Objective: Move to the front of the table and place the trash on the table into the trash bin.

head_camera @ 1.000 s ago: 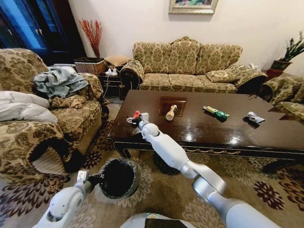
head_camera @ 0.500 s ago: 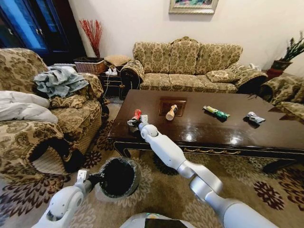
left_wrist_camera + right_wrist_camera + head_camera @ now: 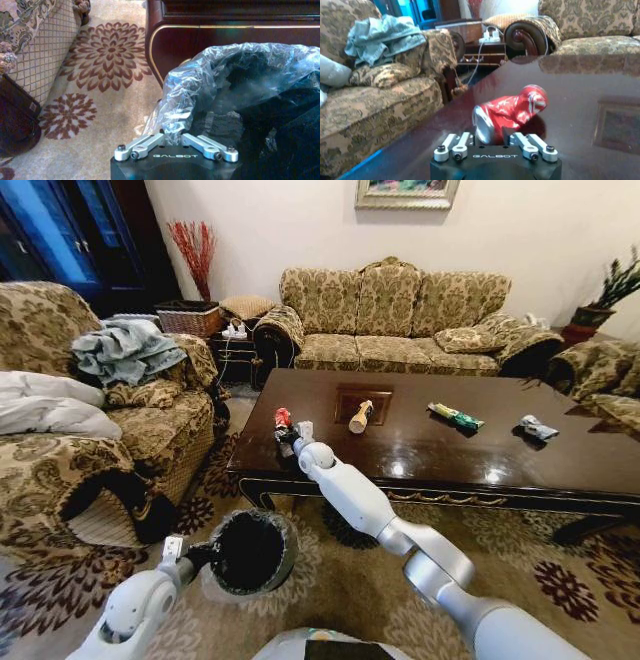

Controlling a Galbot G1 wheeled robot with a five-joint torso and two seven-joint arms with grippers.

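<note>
Nearest, the left end effector pinches the plastic liner at the rim of the trash bin, which stands on the carpet just before the table. On the table's near left corner, the right end effector is closing on the crushed red can. Farther along the table lie the tan bottle, green-yellow packet and silver-white wrapper.
</note>
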